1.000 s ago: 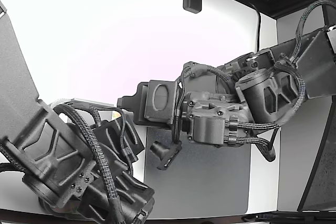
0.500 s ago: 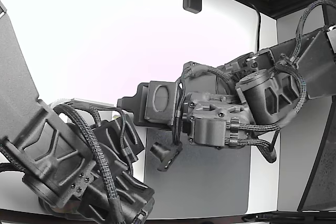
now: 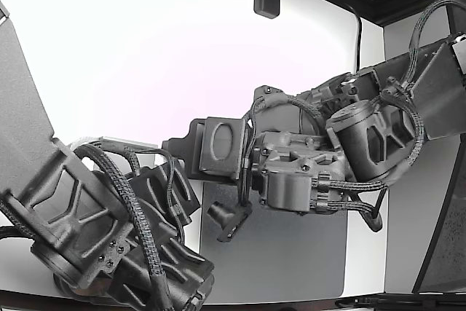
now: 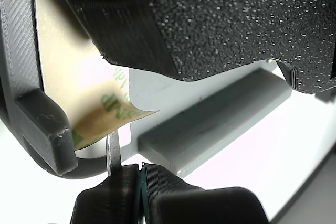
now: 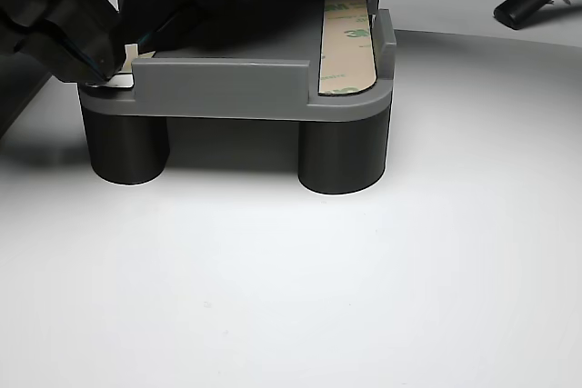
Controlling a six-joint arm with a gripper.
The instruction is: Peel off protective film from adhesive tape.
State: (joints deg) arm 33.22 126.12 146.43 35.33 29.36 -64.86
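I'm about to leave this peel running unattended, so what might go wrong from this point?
1. The end effector holds only the tip of the protective film with a thin metal blade; the curled corner may slip free or tear.
2. The grey holder stands on two round legs; a hard pull might shift it.
3. The second strip appears unpeeled and lies close by; the arm might snag it.

Strong overhead light blew out the white tabletop [image 3: 131,56] across the exterior view's upper left. The wrist view was soft and blurred at close range. Shadows pooled beneath the grey fixture [image 5: 227,88].
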